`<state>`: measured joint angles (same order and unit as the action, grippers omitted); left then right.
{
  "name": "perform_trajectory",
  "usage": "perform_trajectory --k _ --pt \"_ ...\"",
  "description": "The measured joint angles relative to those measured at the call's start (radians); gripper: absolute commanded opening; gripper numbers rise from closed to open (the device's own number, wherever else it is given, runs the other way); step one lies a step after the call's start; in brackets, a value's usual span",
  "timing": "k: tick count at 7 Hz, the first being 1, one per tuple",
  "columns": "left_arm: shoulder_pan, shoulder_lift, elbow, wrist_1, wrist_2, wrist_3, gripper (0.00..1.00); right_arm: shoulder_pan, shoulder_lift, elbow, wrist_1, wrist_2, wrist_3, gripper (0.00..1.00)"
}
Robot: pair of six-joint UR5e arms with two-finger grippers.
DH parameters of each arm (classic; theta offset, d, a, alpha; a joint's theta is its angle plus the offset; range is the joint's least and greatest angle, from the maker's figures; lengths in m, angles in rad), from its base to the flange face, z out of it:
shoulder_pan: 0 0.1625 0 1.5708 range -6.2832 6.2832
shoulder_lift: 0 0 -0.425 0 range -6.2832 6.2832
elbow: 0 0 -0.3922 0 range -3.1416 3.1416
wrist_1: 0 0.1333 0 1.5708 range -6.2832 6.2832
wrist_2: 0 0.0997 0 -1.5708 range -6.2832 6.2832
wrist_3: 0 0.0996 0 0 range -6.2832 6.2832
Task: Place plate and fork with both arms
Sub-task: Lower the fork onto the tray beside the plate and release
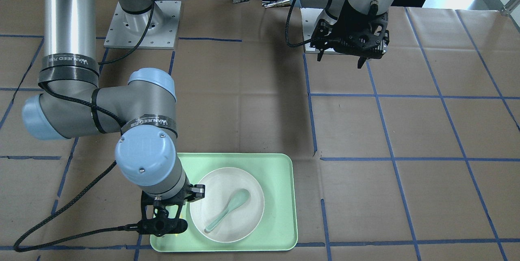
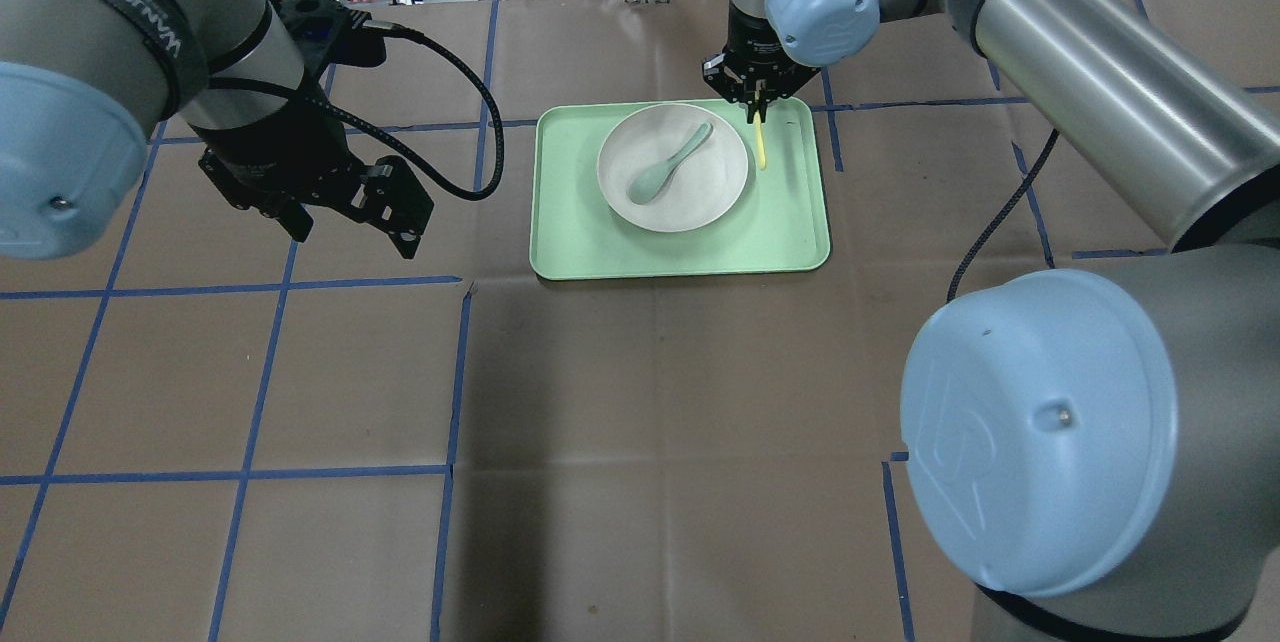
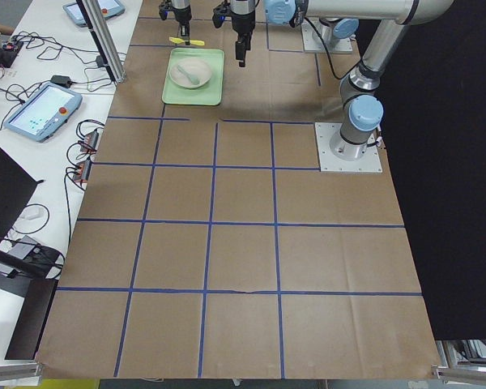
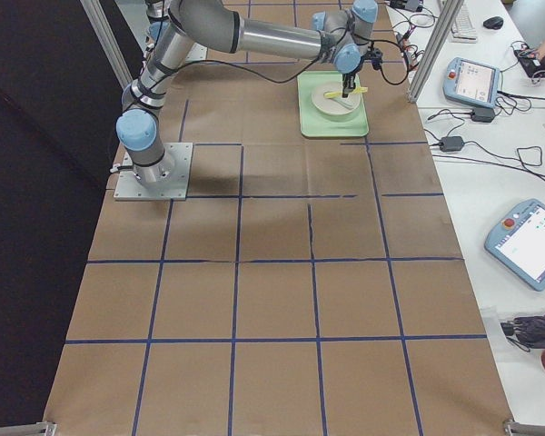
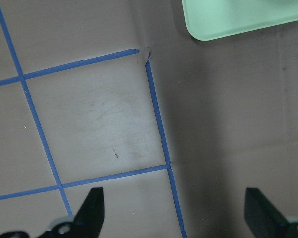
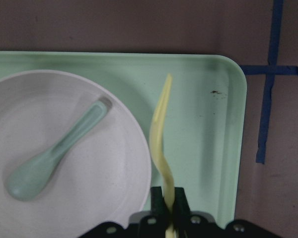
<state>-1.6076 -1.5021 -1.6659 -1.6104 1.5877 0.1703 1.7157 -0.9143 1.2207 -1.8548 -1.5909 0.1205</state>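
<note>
The off-white plate [image 2: 703, 194] lies in the light-green tray [image 2: 680, 250] with a grey-green spoon [image 2: 668, 162] on it. My right gripper [image 2: 757, 104] is shut on the handle end of the pale-yellow fork [image 2: 760, 144]. It holds the fork over the tray strip just beside the plate. In the right wrist view the fork [image 6: 161, 131] points away from the gripper [image 6: 170, 198], between the plate [image 6: 99, 198] and the tray wall. I cannot tell whether its tip touches the tray. My left gripper [image 2: 352, 234] is open and empty above the table, left of the tray.
The brown paper table cover carries blue tape lines [image 2: 455, 372]. The left wrist view shows a tray corner [image 5: 238, 17] ahead of the open fingers [image 5: 92, 210]. The arm bases [image 1: 142, 21] stand at the robot's side. Tablets and cables [image 3: 40, 109] lie beyond the table's edge.
</note>
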Motion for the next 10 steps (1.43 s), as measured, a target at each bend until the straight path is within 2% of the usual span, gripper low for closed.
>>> perform_trajectory --k 3,6,7,9,10 --pt "0.0 0.001 -0.002 0.0 0.0 0.0 0.99 -0.054 0.008 0.122 -0.142 0.007 -0.053 0.0" --pt "0.0 0.001 -0.003 0.0 0.0 0.0 0.99 -0.058 0.044 0.165 -0.217 0.011 -0.054 0.02" --pt "0.0 0.001 -0.004 0.0 0.0 0.0 0.99 -0.056 0.044 0.162 -0.219 0.012 -0.053 0.18" --pt "0.0 0.0 -0.004 0.0 0.0 0.0 0.99 -0.055 0.046 0.16 -0.219 0.011 -0.053 0.79" --pt "0.0 0.0 -0.004 0.0 0.0 0.0 0.99 -0.055 0.047 0.16 -0.218 0.007 -0.053 0.89"
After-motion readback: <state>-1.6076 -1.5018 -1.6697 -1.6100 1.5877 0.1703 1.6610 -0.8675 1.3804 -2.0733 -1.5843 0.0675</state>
